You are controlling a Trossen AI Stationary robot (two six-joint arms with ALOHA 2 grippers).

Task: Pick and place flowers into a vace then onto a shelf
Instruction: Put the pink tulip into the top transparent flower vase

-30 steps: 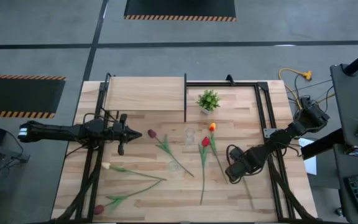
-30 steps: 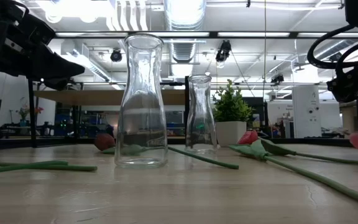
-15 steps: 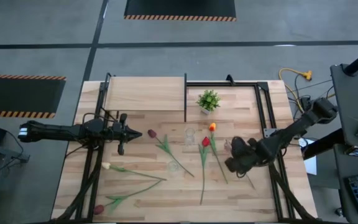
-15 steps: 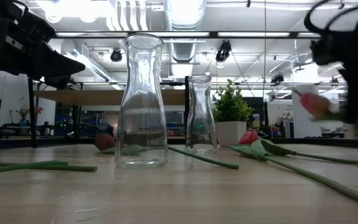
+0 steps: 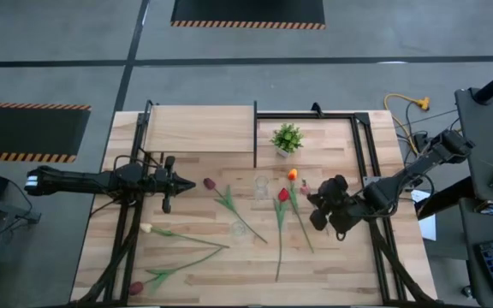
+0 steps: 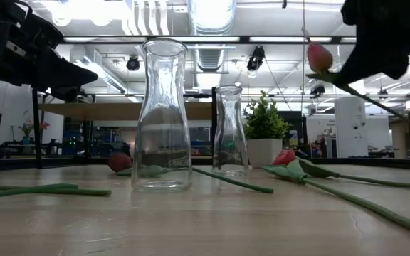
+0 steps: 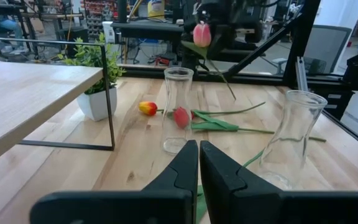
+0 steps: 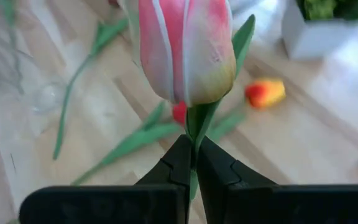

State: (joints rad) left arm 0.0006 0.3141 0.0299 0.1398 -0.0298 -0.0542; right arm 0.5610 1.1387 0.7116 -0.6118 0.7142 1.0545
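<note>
- My right gripper (image 8: 192, 163) pinches a pink tulip (image 8: 185, 46) just below its head, lifted above the table's right half.
- The stem trails back under my wrist; the nearer glass vase (image 5: 261, 185) stands left of the flower, towards the centre.
- A red tulip (image 5: 282, 195) and an orange tulip (image 5: 292, 174) lie between.
- My left gripper (image 7: 199, 163), jaws shut and empty, waits at the table's left edge, beside the shelf (image 5: 198, 128).
</note>
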